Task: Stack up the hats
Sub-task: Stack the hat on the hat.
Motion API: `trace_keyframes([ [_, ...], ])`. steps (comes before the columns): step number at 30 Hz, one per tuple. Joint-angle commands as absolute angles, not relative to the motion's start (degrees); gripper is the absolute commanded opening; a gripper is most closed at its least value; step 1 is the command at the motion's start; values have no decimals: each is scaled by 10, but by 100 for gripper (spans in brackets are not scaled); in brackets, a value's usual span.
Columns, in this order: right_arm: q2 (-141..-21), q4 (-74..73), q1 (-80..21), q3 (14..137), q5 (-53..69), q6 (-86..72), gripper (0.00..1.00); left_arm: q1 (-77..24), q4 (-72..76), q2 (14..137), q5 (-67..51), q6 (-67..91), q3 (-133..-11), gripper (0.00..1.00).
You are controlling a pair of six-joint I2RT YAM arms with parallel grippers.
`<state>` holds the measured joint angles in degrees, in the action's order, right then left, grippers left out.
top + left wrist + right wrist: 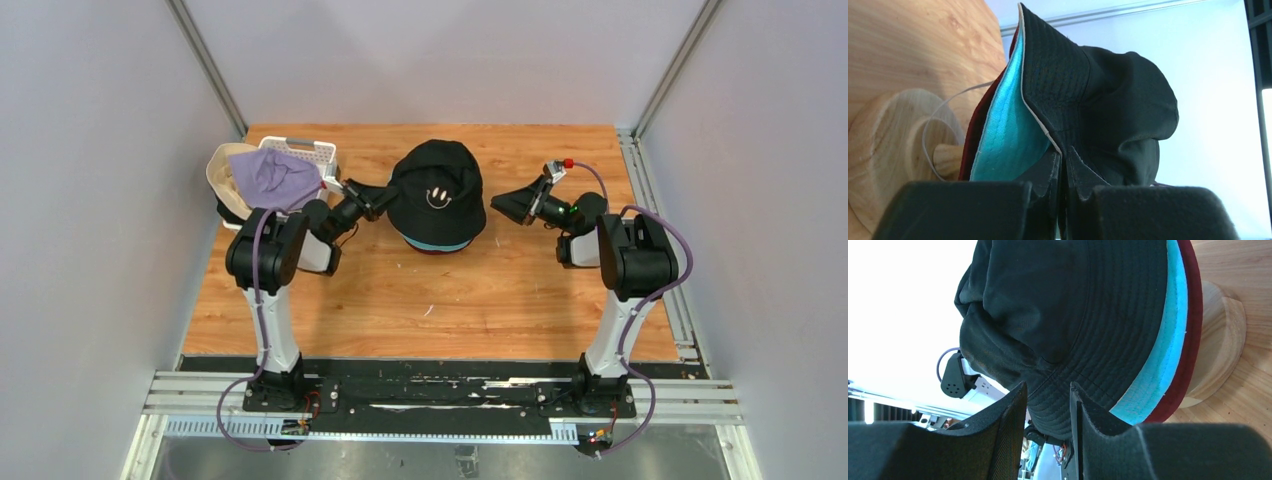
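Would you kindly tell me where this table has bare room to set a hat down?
The broad near strip of table between the black smiley hat and the near edge is bare, as is the far-right corner beyond the right gripper. Crowded: far left, where the basket and left gripper sit close together.

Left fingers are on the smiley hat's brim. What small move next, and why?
Probably ease the left gripper down a little, tugging the black smiley hat snug over the teal hat: its brim is pinched in the fingers and flares away from the teal brim. The right gripper hangs open nearby.
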<state>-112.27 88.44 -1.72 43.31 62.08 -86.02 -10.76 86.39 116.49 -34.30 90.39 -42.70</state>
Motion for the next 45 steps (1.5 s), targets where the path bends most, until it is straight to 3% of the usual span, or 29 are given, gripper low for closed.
trace_keyframes([
  [1,-1106,908,-25,431,631,-856,37,-127,894,1118,-344,875,-378,11],
  [12,-1061,889,4,387,637,-843,36,-169,894,1059,-318,849,-292,19],
  [32,-948,737,72,296,645,-753,38,-316,894,1041,-233,840,-286,27],
  [45,-931,675,82,291,641,-735,42,-341,893,983,-207,819,-244,38],
])
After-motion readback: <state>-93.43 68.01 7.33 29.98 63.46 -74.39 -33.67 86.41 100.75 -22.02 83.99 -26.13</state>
